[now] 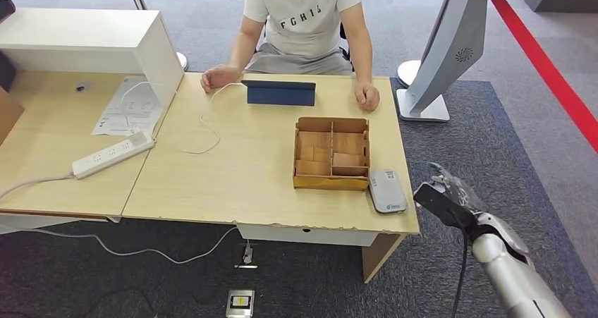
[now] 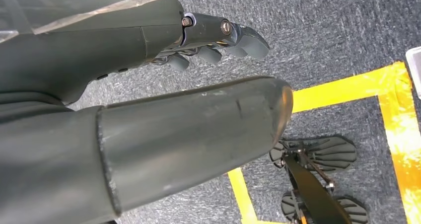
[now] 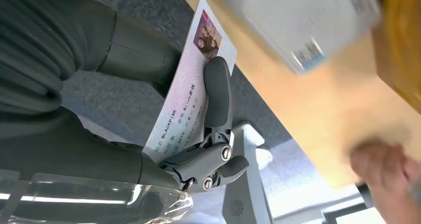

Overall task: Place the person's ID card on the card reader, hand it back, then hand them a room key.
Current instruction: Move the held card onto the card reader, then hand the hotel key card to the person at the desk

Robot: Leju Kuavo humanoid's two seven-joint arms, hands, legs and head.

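Note:
My right hand (image 1: pixel 447 193) hovers off the table's right front corner, just right of the grey card reader (image 1: pixel 386 190). It pinches a white ID card (image 3: pixel 186 97) with a small photo at one end, held between thumb and a finger (image 3: pixel 217 92). The reader (image 3: pixel 303 23) shows blurred close by in the right wrist view. A wooden divided box (image 1: pixel 331 153) holding wooden room keys sits behind the reader. The person (image 1: pixel 303 18) sits at the far side, both hands resting on the table. My left hand (image 2: pixel 164 90) hangs over the carpet, holding nothing.
A dark blue tablet stand (image 1: pixel 280 92) sits in front of the person. A white power strip (image 1: pixel 113 154), a cable and papers (image 1: pixel 127 106) lie to the left. A white machine base (image 1: pixel 423 106) stands right of the table (image 1: pixel 233 184). Yellow floor tape (image 2: pixel 347 87) marks the carpet.

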